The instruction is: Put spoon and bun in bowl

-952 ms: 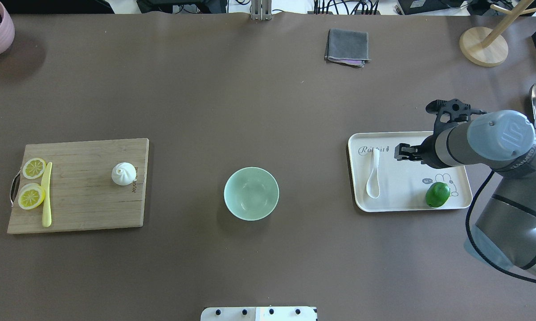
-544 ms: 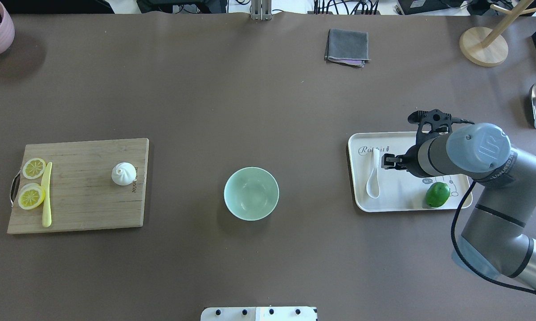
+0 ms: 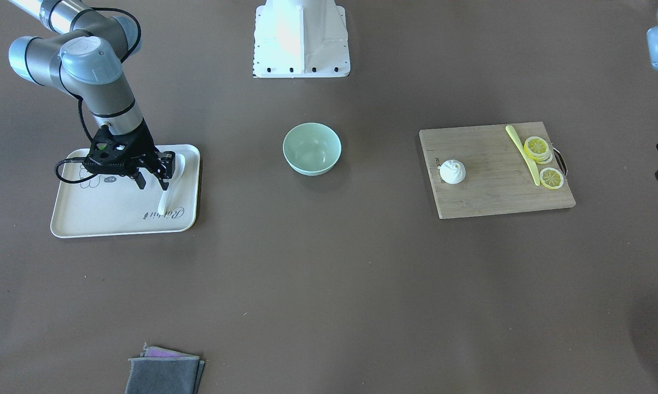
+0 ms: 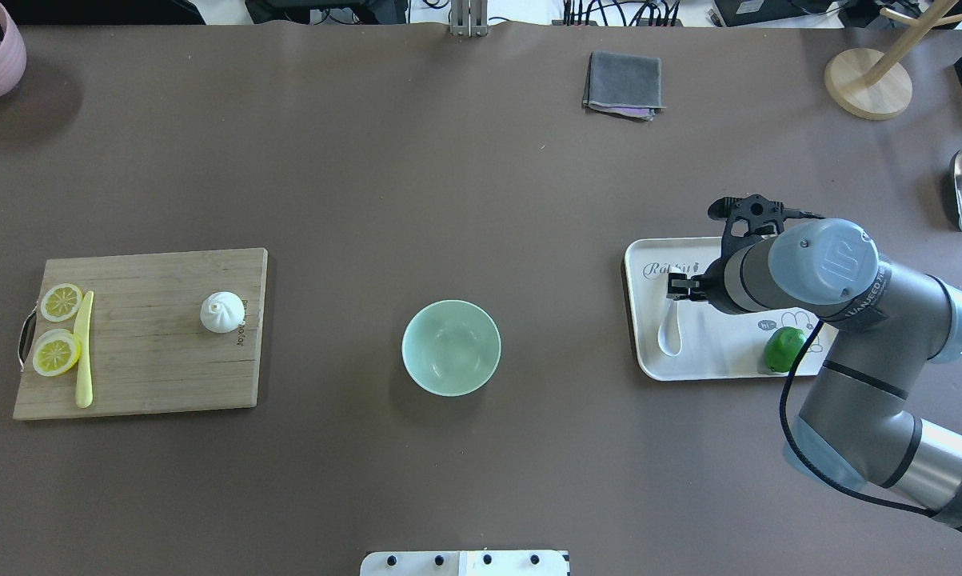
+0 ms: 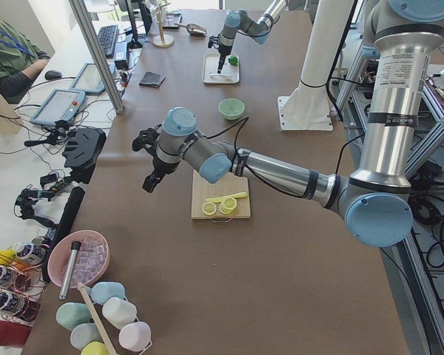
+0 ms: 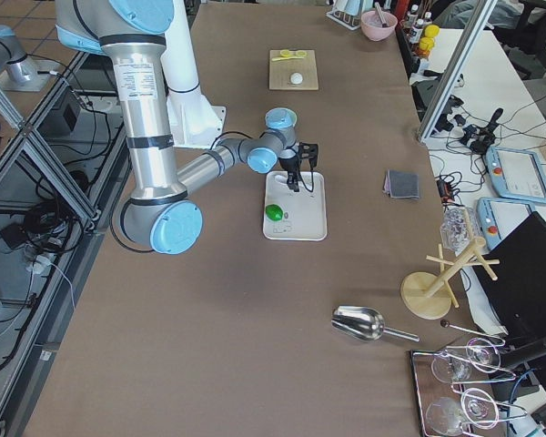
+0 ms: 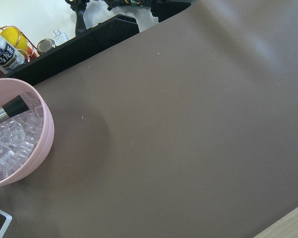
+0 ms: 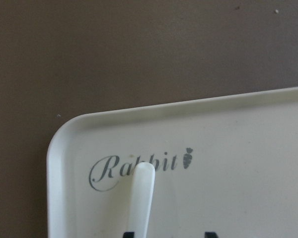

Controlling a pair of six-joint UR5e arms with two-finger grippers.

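At 3 o'clock from the round mint-green bowl (image 4: pixel 426 362), toward 9 o'clock on a cream rectangular tray (image 4: pixel 688 373): small cream-white soup spoon (image 4: pixel 670 338). Likely rigid, light, glaze-slick; pinch mid-handle. Over that handle, right gripper (image 4: pixel 679 287), fingers apart. White pleated steamed bun (image 4: pixel 221 312), probably soft: wooden board (image 4: pixel 145 360), bowl's 9 o'clock.

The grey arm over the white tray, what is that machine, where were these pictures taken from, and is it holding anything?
It is a robot arm, one of two at a brown table. The pictures come from overhead, across the table, both table ends and a camera on each wrist. The right hand is open, astride the handle of the spoon on the tray, gripping nothing yet. The bun lies on a wooden board; the green bowl stands empty between. The left hand hangs over bare table.
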